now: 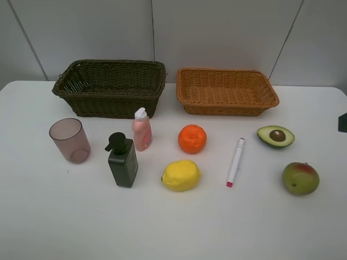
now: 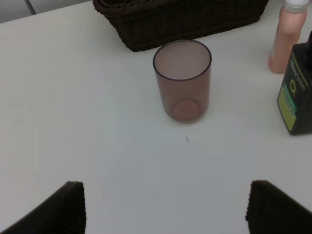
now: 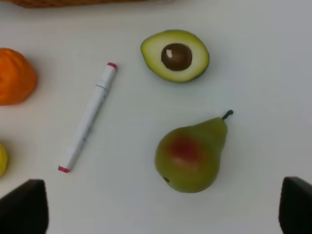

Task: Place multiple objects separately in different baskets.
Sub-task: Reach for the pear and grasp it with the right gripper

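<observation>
Two empty baskets stand at the back: a dark brown-green one [image 1: 110, 88] on the left, a light orange-tan one [image 1: 226, 91] on the right. In front of them lie a pinkish cup [image 1: 70, 140], a dark green pump bottle [image 1: 122, 161], a small pink bottle [image 1: 142, 129], an orange [image 1: 192, 138], a lemon [image 1: 181, 175], a marker [image 1: 235, 162], a halved avocado [image 1: 275, 136] and a red-green pear [image 1: 300, 178]. My left gripper [image 2: 165, 214] hangs open, back from the cup [image 2: 183, 80]. My right gripper [image 3: 161, 209] hangs open, back from the pear [image 3: 190, 156], with the avocado [image 3: 175, 55] and marker [image 3: 87, 117] beyond.
All of it rests on a white table [image 1: 173, 227] against a pale panelled wall. A dark part [image 1: 342, 123] pokes in at the right edge of the high view. Neither gripper's fingers show in that view.
</observation>
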